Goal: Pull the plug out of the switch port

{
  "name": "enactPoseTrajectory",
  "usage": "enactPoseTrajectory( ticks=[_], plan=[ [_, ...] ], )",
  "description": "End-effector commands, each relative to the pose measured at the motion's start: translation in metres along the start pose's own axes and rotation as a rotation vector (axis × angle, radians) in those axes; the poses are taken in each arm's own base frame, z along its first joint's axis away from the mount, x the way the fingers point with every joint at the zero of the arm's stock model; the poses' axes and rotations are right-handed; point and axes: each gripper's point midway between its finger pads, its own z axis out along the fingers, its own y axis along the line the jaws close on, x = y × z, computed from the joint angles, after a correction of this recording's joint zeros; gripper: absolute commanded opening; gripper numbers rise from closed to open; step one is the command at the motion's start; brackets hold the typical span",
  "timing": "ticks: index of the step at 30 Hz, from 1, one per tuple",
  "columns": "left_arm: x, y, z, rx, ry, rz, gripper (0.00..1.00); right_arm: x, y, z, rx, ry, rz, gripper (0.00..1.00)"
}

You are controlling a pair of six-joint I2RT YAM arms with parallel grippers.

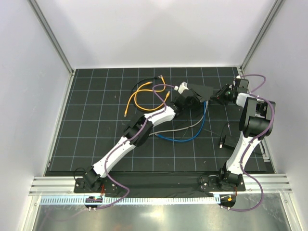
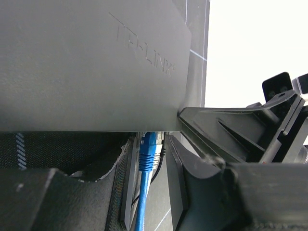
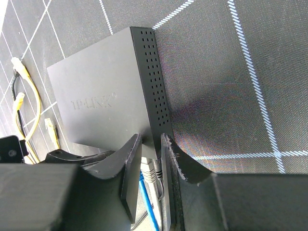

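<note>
Here, switch (image 1: 200, 90): far on the tabletop (image 1: 96, 144), between both arms' fingers.
Left fingers (image 2: 177, 192): flanking the blue plug (image 2: 148, 149); whether they grip it we cannot tell.
Right fingers (image 3: 132, 183): by the switch's corner (image 3: 151, 171); whether they grip it we cannot tell.
Risk: at most the right fingers pin the switch, so we judge a pull may drag it along.

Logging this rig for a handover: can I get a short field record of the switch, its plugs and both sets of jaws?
switch: black, on gridded mat
blue plug: in its port
left gripper: jaws either side of blue plug, gap showing
grey plug: at port edge
right gripper: jaws by switch's corner, grip unclear
yellow cable: loose on mat
</note>
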Motion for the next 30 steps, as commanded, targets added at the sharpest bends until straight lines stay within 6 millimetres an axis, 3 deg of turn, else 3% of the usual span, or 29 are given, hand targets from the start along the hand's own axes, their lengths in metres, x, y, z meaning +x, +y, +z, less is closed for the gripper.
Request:
enactPoseTrajectory(
  ticks=[1,6,15,25,30],
  plan=[
    [0.000,0.011,0.006,-0.031,-0.039,0.002,0.35,-0.002,0.009,-0.005,-0.027,-0.010,-0.002,0.29],
    [0.002,0.010,0.007,-0.021,-0.039,0.002,0.30,-0.003,0.009,-0.005,-0.026,-0.012,0.001,0.29],
    [0.008,0.015,0.008,-0.030,-0.036,0.007,0.32,-0.003,0.009,-0.006,-0.026,-0.013,-0.002,0.29],
    [0.007,0.019,0.010,-0.038,-0.048,-0.005,0.19,-0.003,0.010,-0.006,-0.022,-0.015,-0.005,0.28],
    [0.006,0.020,0.010,-0.036,-0.037,-0.008,0.07,-0.004,0.008,-0.004,-0.020,-0.014,0.003,0.28]
  ],
)
